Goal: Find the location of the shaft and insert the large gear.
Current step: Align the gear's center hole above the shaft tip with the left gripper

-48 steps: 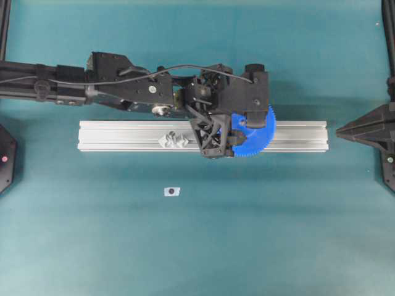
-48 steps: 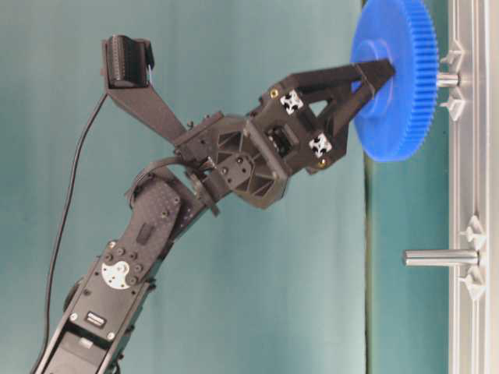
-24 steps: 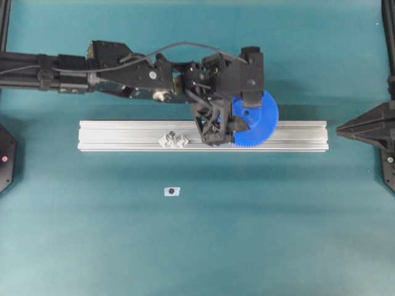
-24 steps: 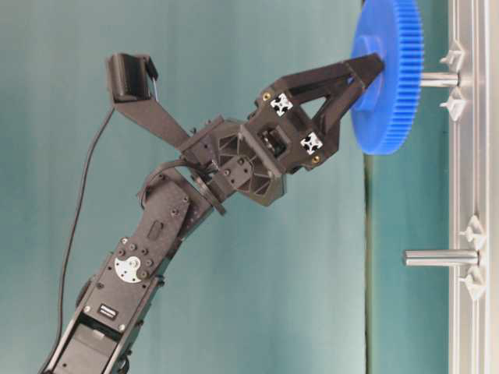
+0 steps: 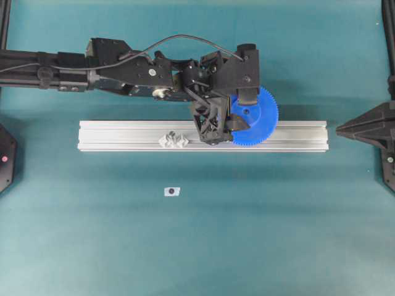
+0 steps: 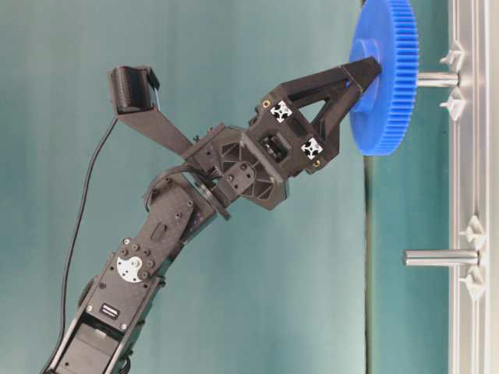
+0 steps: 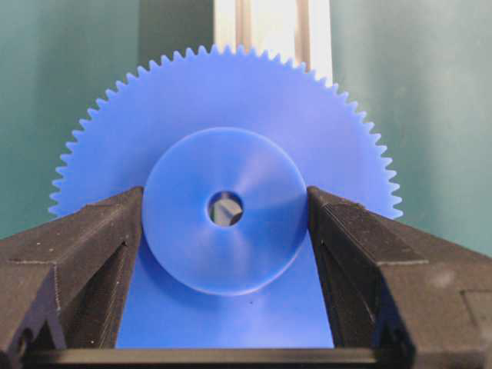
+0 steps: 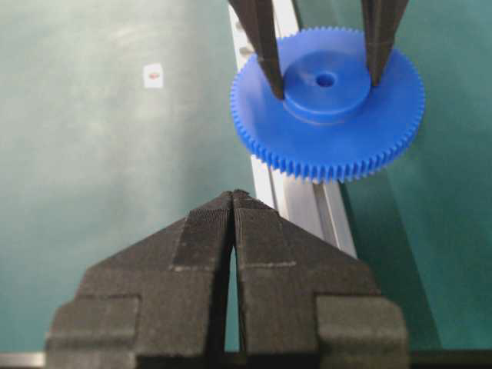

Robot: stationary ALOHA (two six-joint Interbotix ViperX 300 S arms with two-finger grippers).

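Note:
The large gear is bright blue and toothed. My left gripper is shut on its raised hub over the aluminium rail. In the table-level view the gear sits at the tip of the shaft, a short grey pin between two clear pieces, with a gap between gear and rail. In the left wrist view the fingers flank the hub, and a grey end shows inside the centre hole. The shaft is hidden under the gear in the overhead view. My right gripper is shut and empty beyond the rail's right end.
A second clear-mounted pin stands on the rail left of the gear and looks longer in the table-level view. A small white tag with a dark dot lies on the teal table in front of the rail.
My left gripper has drawn the gear away from the rail along the shaft, widening the gap. In the overhead view the gear has shifted toward the far side. The right arm has not moved.

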